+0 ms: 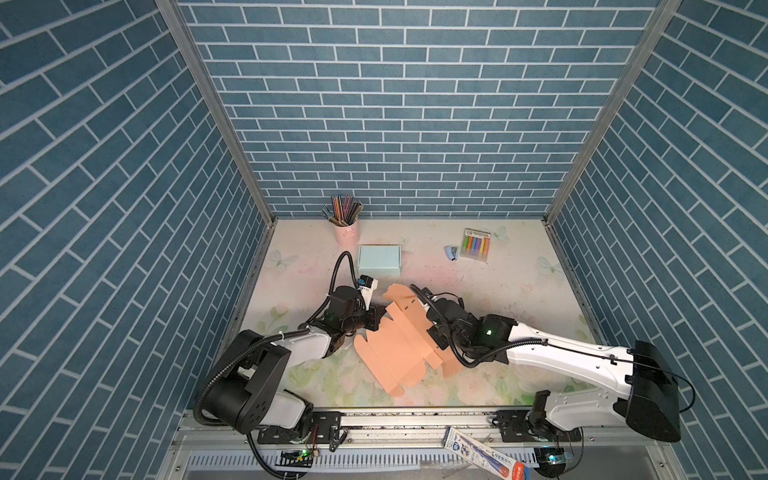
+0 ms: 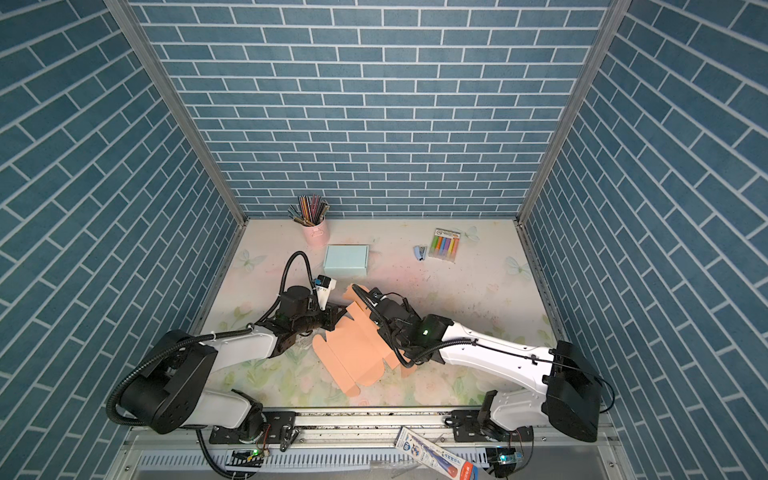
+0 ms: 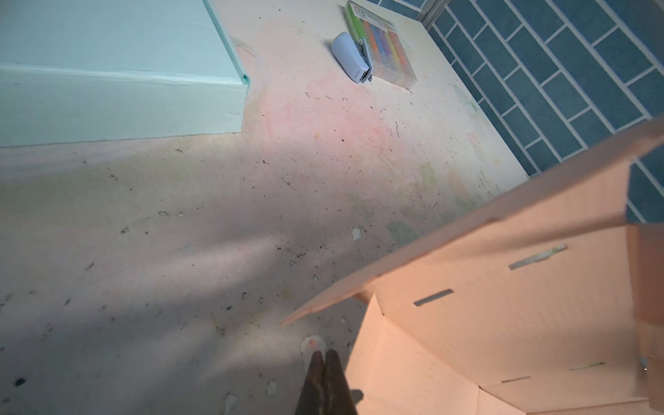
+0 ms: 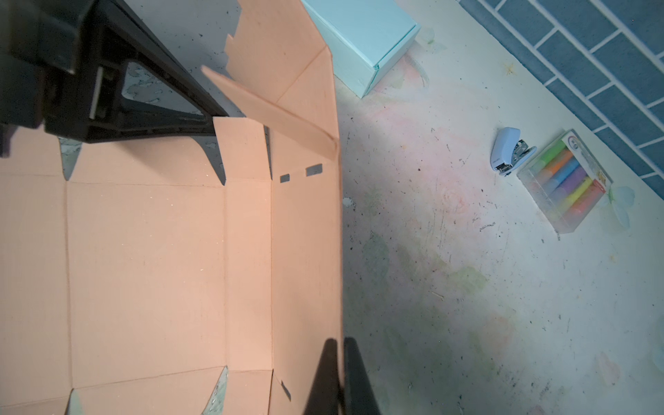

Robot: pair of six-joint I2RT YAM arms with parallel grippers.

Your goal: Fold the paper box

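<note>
We see the box (image 1: 399, 345) lying unfolded mid-tabletop (image 1: 498, 282) between both arms: right jaws pinched shut on its raised right edge, left jaws shut and empty, tips just beside its left flap.

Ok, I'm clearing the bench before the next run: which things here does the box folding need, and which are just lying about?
Part of the job: orange box blank, one panel raised; left gripper; right gripper, shut on that panel's edge.
Just lying about: folded blue box; pink cup of pencils; stapler; pack of markers; long printed packet.
</note>
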